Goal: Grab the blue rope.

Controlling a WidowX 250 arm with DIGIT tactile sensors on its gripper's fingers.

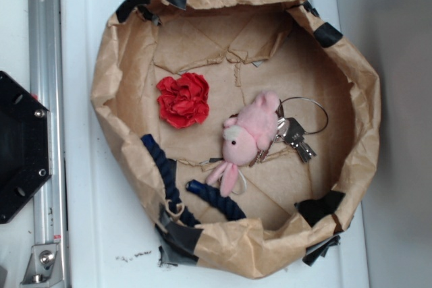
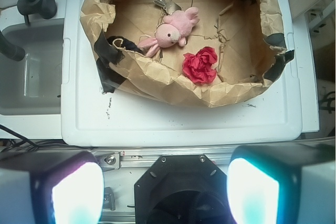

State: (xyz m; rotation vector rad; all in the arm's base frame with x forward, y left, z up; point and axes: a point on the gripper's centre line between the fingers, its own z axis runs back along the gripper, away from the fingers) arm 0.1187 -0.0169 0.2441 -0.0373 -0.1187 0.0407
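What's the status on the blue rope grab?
Claw open, high, outside the paper bowl. Blue rope untouched against the wall. Pink plush beside one end.

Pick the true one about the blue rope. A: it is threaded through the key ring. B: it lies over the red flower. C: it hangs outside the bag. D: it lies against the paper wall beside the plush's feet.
D: the blue rope bends along the paper wall by the pink plush, apart from the flower and keys.
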